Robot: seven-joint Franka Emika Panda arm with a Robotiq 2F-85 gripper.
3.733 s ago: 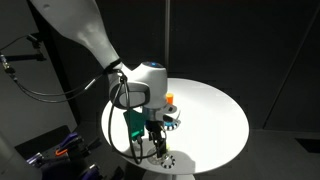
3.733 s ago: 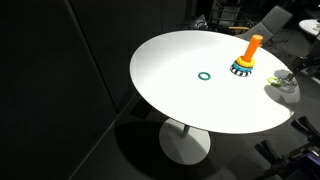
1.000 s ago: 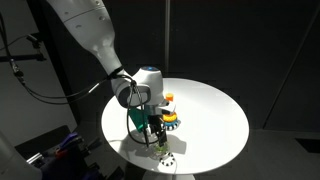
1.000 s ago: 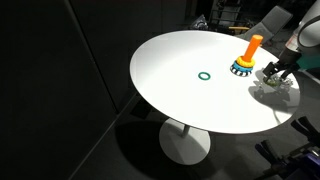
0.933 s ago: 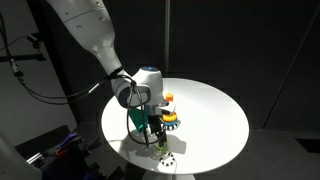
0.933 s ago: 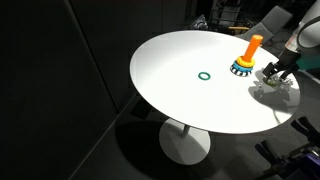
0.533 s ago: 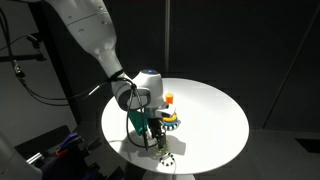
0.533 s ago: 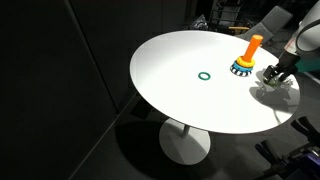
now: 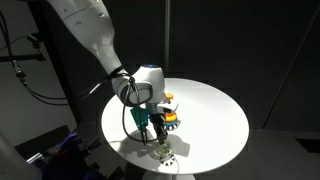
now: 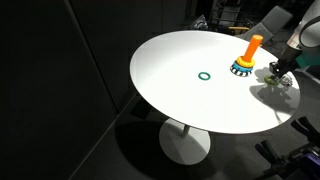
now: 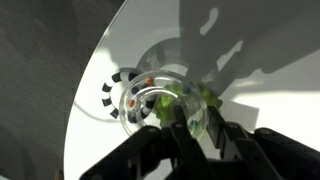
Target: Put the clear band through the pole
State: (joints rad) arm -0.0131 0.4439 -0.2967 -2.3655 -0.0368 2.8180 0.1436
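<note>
Now that the gripper [image 10: 277, 71] has come down a little, right of the pole [image 10: 252, 46], I can tell that it is closed on something; the clear band [image 11: 150, 100] shows between its fingers, so the pick looks confirmed.

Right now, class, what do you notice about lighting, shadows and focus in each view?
In both exterior views the white table is brightly lit against a nearly black room. In the wrist view the gripper is dark and out of focus, and hard-edged shadows cross the glaring tabletop.
</note>
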